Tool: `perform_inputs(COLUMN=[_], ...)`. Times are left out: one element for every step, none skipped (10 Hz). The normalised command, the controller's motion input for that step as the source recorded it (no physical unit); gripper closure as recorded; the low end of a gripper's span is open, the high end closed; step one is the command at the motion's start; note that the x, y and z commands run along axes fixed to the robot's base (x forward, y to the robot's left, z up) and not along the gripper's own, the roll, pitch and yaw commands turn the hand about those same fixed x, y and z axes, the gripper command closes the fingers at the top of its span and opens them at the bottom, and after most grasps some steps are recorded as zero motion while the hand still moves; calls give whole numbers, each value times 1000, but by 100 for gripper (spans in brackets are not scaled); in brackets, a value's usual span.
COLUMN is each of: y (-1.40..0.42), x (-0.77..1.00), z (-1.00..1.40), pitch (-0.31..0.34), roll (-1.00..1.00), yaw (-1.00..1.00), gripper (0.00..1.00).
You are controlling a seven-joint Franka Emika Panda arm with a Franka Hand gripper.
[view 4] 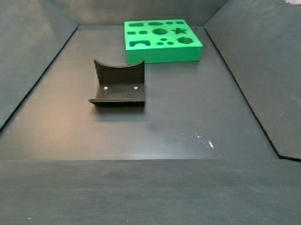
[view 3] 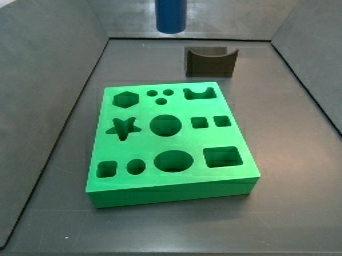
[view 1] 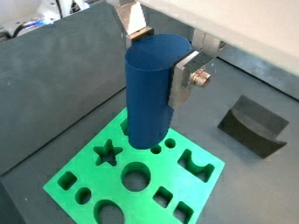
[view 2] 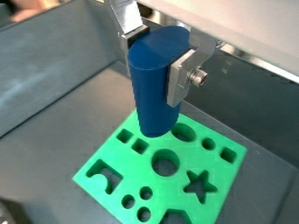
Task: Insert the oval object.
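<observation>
Gripper (view 1: 162,54): fingers (view 1: 184,77) clamped on oval object (view 1: 152,92), both wrist views.
Oval object: upright, held above green block (view 1: 87,179), clear of it.
Fixture (view 4: 118,84): on floor, apart from block.

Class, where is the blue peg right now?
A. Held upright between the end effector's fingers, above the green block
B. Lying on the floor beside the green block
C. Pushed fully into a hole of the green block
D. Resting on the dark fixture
A: in both wrist views the peg stands upright, clamped in the end effector, its lower end clear above the green block.
</observation>
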Motion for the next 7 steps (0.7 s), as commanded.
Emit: perform_inputs(y=[-583,-686,-711,-680,-557,-500,-366], x=[-151,-117,-100,-166,-157,-117,57], z=[-929,-969,-983,-951,-949,-900,-649], pitch=[-213,-217,-214,-227,-209,-196,-70], roll=[64,84,94,86,97,84,26], yaw=[-680,-580,-554,-617,-743,-774,-751], gripper=[100,100,100,100,100,100,100])
